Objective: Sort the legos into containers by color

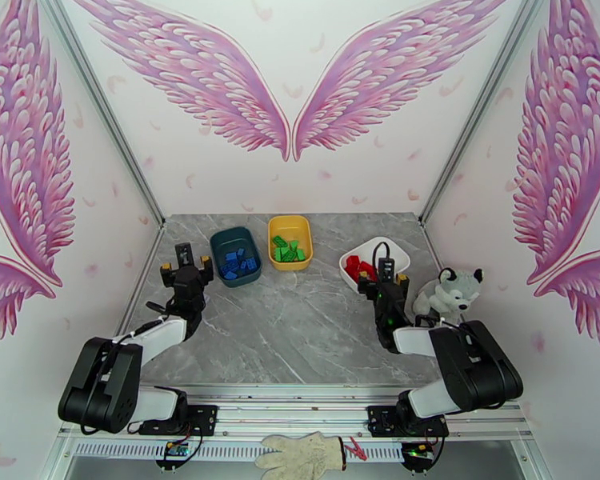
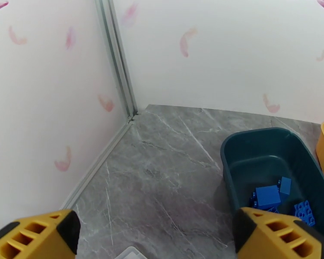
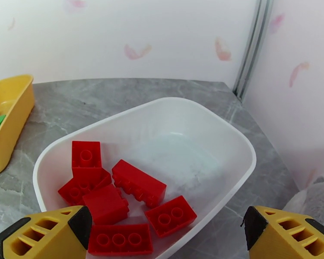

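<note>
I see a smooth, grey, stone-look tabletop (image 1: 300, 330) with a dull sheen. The white tub (image 3: 196, 126) looks like glossy plastic, the red bricks (image 3: 138, 182) shiny moulded plastic, the teal tub (image 2: 257, 160) more matt plastic. The toy dog (image 1: 448, 294) is fuzzy plush, the glove (image 1: 304, 456) knitted cloth, the corner rail (image 2: 119, 61) brushed metal.

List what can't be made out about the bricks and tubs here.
- Blue legos, left wrist view: some hidden behind the left gripper.
- Red legos, top view: partly covered by the right gripper, too small to count.
- Yellow tub, both wrist views: cut off by frame edge.
</note>
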